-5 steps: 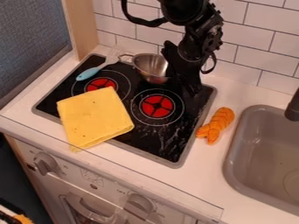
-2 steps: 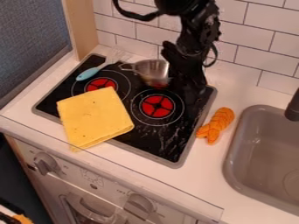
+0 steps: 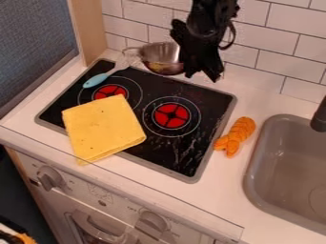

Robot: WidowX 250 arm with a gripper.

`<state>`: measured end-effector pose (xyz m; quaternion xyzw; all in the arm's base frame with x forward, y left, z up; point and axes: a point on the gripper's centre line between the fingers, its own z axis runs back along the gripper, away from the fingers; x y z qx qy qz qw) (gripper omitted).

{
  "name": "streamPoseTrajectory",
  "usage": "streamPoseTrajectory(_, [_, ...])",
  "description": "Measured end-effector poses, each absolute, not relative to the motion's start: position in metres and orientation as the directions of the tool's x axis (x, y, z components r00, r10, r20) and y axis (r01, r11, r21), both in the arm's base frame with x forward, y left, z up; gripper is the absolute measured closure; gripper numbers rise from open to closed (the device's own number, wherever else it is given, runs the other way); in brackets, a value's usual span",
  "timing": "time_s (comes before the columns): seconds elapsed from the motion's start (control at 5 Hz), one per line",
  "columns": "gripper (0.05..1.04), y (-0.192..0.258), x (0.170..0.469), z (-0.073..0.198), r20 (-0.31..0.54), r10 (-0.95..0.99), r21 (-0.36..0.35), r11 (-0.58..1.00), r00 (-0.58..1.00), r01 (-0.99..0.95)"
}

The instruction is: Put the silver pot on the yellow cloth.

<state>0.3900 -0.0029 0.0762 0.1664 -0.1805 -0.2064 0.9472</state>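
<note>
**Silver pot [image 3: 159, 58] gripped, placing to be done**

In the camera view, the carrying step seems in hand: the yellow cloth [image 3: 104, 127] should next be reached, and the pot levelled, lowered and released. The gripper [image 3: 200, 71] is pointed downward by the stovetop's [image 3: 213, 93] back edge, apparently closed on the pot's right side.

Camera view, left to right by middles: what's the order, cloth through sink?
Yellow cloth → silver pot → gripper → orange toy → grey sink. Left out: the blue-handled utensil, since it overlaps the cloth's span.
</note>
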Motion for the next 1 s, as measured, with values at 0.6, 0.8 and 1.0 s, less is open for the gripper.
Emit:
streamPoseTrajectory(0.6, [0.996,0.006,0.324,0.101,0.315,-0.438,0.421,0.86,0.842,0.289])
streamPoseTrajectory(0.8, [0.996,0.024,0.296,0.108,0.339,-0.392,0.454,0.865,0.855,0.216])
streamPoseTrajectory(1.0, [0.996,0.04,0.278,0.102,0.34,-0.351,0.483,0.861,0.873,0.158])
